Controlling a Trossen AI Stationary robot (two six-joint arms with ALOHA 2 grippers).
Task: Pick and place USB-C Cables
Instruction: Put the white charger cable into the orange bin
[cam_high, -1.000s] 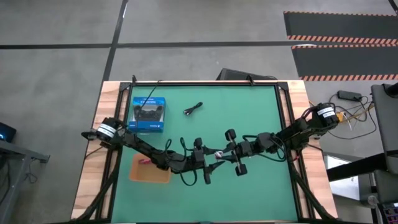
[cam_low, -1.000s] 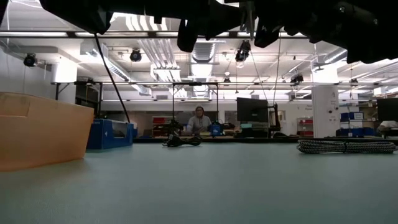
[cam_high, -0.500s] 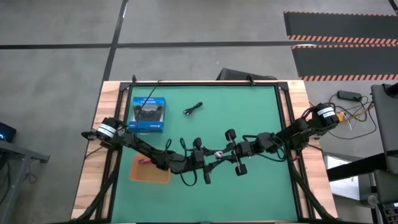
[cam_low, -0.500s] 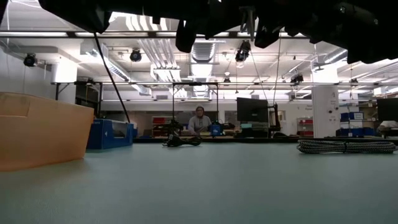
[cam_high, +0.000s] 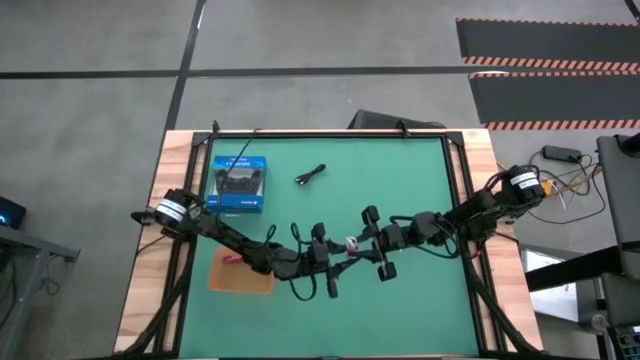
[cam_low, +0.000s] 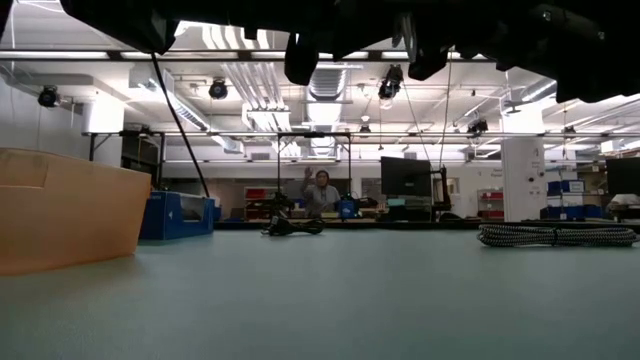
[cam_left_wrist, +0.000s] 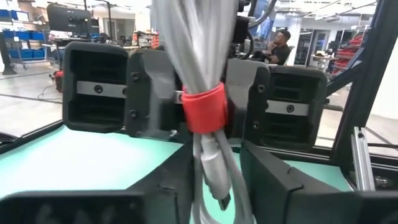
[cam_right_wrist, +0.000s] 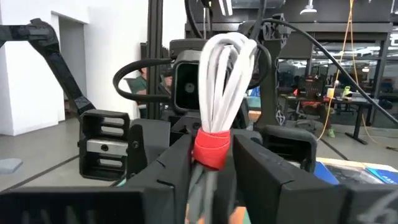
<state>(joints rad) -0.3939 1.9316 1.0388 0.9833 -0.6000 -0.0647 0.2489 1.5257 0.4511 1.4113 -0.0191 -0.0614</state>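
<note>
Green bench carries an orange tray at lower left holding a red-pink cable, while mid-frame both grippers' fingers, left and right, clamp one grey cable, detail only wrist views reveal.

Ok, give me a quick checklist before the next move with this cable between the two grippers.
1. Right gripper grip on the white cable: ok, closed at its red band.
2. Left gripper lined up: ok, it faces the right gripper mid-table with the cable between them.
3. Cable clear of the mat: ok, the low view shows nothing hanging down under the arms.
4. Room in the orange tray: ok, only the red-pink cable lies at its far edge.
5. Black cable and blue box out of the way: ok, both lie farther back.
6. Left arm's free swing to the tray: cannot tell.
</note>
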